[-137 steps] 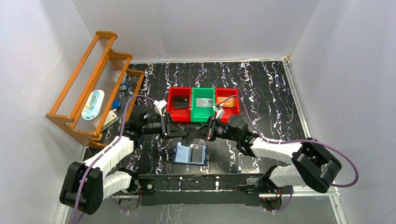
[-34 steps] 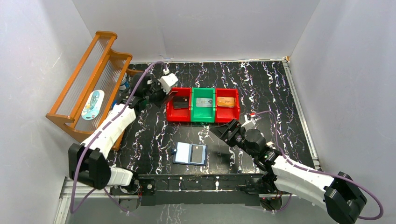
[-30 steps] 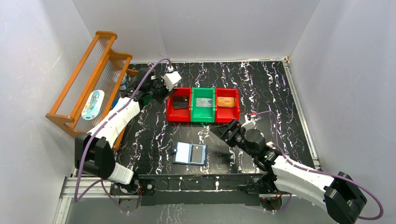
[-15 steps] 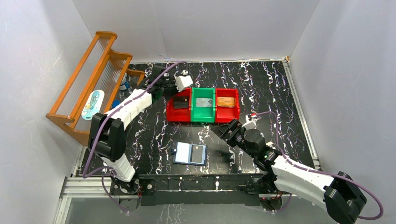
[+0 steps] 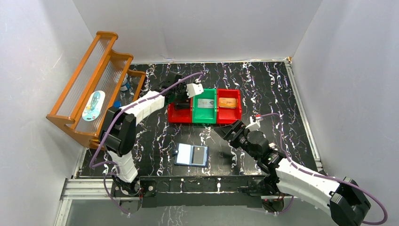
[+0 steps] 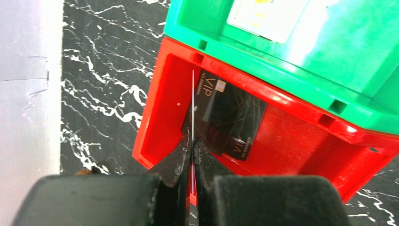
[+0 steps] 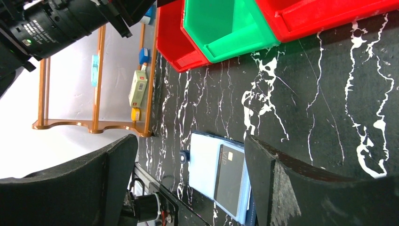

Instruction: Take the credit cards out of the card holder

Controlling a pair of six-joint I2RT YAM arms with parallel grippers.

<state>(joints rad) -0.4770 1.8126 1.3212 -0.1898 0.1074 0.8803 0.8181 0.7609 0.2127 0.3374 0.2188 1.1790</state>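
Left claw (image 6: 192, 143) now over red bin (image 6: 155, 117), tight on edge-on credit card (image 6: 193, 94); right claw (image 7: 187, 137) wide, empty.

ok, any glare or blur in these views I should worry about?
Left wrist: green bin washes out toward the upper right, its pale card nearly blown; the credit card in the left gripper is edge-on, just a thin line. Right wrist: own fingers are soft dark masses, wall overexposed. Top external: even, sharp.
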